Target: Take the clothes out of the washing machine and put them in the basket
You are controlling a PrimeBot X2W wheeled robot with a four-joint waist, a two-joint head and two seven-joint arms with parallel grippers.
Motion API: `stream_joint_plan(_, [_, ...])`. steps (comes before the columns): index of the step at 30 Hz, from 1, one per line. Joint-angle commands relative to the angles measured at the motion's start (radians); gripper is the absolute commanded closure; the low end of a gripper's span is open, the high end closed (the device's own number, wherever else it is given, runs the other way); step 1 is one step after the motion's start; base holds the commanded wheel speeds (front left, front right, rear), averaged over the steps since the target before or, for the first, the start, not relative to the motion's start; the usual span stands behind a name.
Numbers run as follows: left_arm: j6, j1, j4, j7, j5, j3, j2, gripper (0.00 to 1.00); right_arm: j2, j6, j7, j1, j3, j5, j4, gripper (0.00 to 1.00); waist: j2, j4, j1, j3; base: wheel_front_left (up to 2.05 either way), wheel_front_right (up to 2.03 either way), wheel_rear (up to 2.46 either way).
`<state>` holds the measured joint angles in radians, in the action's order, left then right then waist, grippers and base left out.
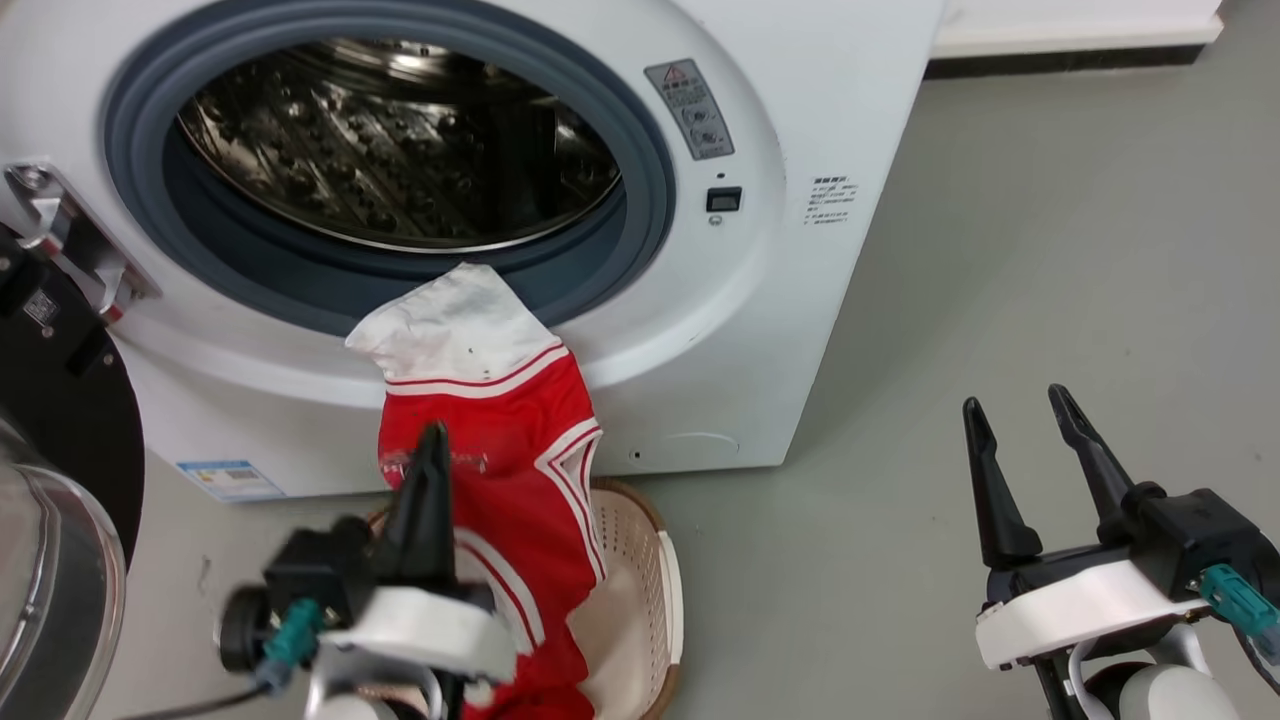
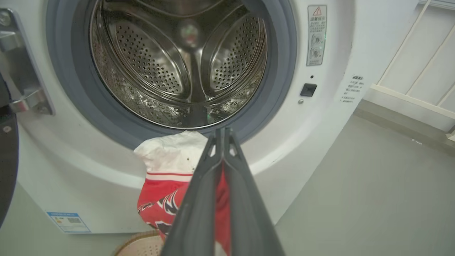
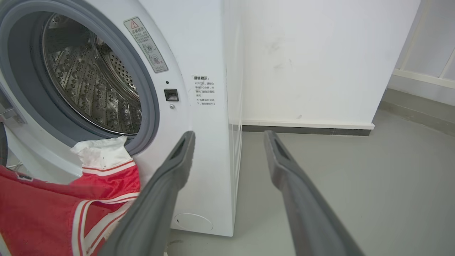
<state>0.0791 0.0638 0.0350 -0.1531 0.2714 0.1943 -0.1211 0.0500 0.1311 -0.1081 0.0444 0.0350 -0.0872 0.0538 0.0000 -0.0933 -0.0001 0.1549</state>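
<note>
clothes [image 1: 505,460]: one red jersey with white trim, hanging from the mouth of the washing machine [image 1: 800,130]. Its white panel lies over the grey rubber ring [image 1: 645,220] and its lower part reaches down into the basket [image 1: 650,590].
basket: on the floor [image 1: 1050,250], just beside the machine's front and under the jersey.
left tool [image 1: 435,440]: fingers pressed together, pointing up in front of the red cloth. I cannot tell whether any cloth is pinched.
right tool [image 1: 1016,400]: fingers spread, holding nothing, well apart from the jersey.
step: probably freeing the jersey's top end so that all of it drops in.
risk, snag: the white panel may drag on the rubber ring, so a hard pull could stretch the cloth or tip the light basket.
risk, spill: if the top end falls loose, it may flop over the basket rim onto the floor.
risk, knock: the left tool hides part of the basket in the head view, so a careless lowering could shove it aside.
</note>
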Motion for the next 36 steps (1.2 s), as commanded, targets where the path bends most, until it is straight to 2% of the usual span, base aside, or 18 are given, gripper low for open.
stream_joint_plan(1, [0.006,-0.018,-0.015,-0.009,0.002,0.009,0.007,1.0,0.0,-0.001,-0.003,0.003,0.002,-0.002,0.003,0.0,0.0,0.007,0.0001,0.02,0.0,0.0,0.0])
stream_joint_plan(3, [0.01,-0.038,-0.048,-0.019,0.009,0.02,0.02,1.0,0.0,-0.001,-0.001,0.014,0.004,0.002,0.008,0.0,0.0,0.014,0.0001,0.045,0.0,0.0,0.0])
stream_joint_plan(6, [-0.006,-0.041,-0.137,-0.037,0.022,0.045,0.032,1.0,0.0,-0.001,-0.002,0.03,0.014,0.003,0.011,0.0,0.0,0.019,0.0001,0.085,0.0,0.0,0.0])
stream_joint_plan(13, [-0.017,0.071,-0.383,-0.092,0.06,0.041,0.055,1.0,0.0,-0.001,-0.012,0.084,0.032,-0.004,0.014,0.0,0.0,0.01,0.0001,0.228,0.0,0.0,0.0])
stream_joint_plan(20, [-0.043,0.279,-0.671,-0.108,0.097,0.02,0.063,1.0,0.0,-0.001,-0.031,0.152,0.056,-0.009,0.002,0.0,0.0,-0.013,0.0001,0.388,0.0,0.0,0.0])
stream_joint_plan(26, [-0.049,0.479,-0.909,-0.113,0.105,-0.009,0.055,1.0,0.0,-0.001,-0.058,0.222,0.1,-0.023,-0.01,0.0,0.0,-0.063,0.0001,0.533,0.0,0.0,0.0])
stream_joint_plan(34, [-0.049,0.663,-1.1,-0.112,0.107,-0.052,0.01,1.0,0.0,-0.001,-0.098,0.277,0.135,-0.033,-0.052,0.0,0.0,-0.119,0.0001,0.661,0.0,0.0,0.0])
stream_joint_plan(35, [-0.048,0.675,-1.116,-0.112,0.105,-0.054,0.006,0.91,0.0,-0.001,-0.104,0.283,0.137,-0.032,-0.059,0.0,0.0,-0.122,0.0001,0.665,0.0,0.0,0.0])
stream_joint_plan(36, [-0.046,0.684,-1.128,-0.112,0.104,-0.057,0.002,0.58,0.0,-0.001,-0.107,0.288,0.139,-0.033,-0.065,0.0,0.0,-0.125,0.0001,0.667,0.0,0.0,0.0])
